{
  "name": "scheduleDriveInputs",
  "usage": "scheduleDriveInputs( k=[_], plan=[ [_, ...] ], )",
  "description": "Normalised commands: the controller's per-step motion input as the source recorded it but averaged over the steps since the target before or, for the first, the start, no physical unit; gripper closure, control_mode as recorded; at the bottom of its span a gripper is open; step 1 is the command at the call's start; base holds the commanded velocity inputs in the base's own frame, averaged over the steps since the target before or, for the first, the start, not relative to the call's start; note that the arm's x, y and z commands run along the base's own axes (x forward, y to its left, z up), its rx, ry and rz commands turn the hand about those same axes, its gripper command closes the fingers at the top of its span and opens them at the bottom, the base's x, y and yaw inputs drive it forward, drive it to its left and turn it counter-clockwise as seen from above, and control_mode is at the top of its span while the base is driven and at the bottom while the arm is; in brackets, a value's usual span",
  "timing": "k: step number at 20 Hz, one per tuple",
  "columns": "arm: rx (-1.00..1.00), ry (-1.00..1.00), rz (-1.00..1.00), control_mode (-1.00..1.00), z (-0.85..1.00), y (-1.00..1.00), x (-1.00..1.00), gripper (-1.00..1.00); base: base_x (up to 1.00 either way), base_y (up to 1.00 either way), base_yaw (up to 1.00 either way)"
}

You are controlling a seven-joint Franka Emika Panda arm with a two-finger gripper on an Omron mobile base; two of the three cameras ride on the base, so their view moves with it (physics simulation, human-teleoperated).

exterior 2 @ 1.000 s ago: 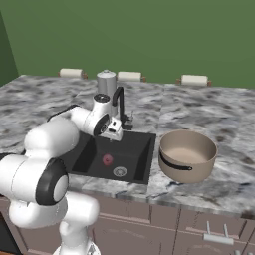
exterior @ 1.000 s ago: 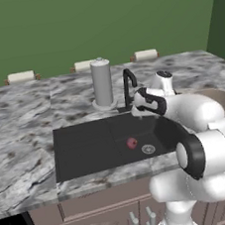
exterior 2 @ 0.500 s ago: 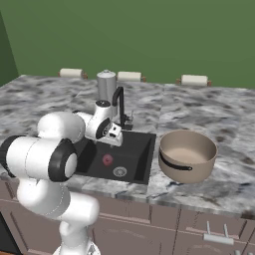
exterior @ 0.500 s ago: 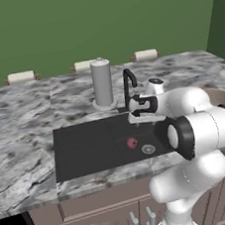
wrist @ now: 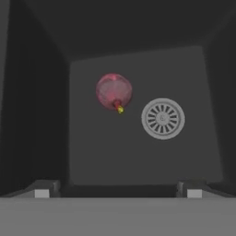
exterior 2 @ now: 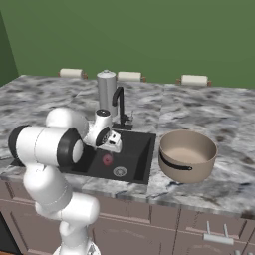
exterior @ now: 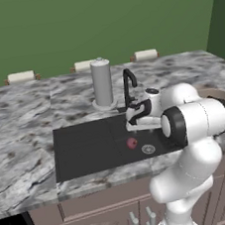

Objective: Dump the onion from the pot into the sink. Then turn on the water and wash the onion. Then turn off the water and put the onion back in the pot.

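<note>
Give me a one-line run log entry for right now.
gripper: open, above sink | onion: on sink floor beside drain | faucet: no water | pot: on counter, empty

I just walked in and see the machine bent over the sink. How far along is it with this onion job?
Dumping looks done: the onion lies on the sink floor beside the drain, and the pot sits on the counter. No water runs from the faucet; whether washing has happened can't be told. The open claw hangs above the onion. Returning it to the pot is left.
</note>
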Motion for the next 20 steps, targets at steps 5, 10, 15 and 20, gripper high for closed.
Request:
scheduleDriveInputs(
  k=[5,10,15,20],
  plan=[
    [0.0,0.0,0.0,-1.0,-0.38,0.1,0.2,-1.0,0.0,0.0,0.0],
    [0.0,0.0,0.0,-1.0,-0.3,0.05,0.18,-1.0,0.0,0.0,0.0],
    [0.0,0.0,0.0,-1.0,-0.24,0.03,0.23,-1.0,0.0,0.0,0.0],
    [0.0,-0.02,0.0,-1.0,-0.22,0.02,0.23,-1.0,0.0,0.0,0.0]
  ],
)
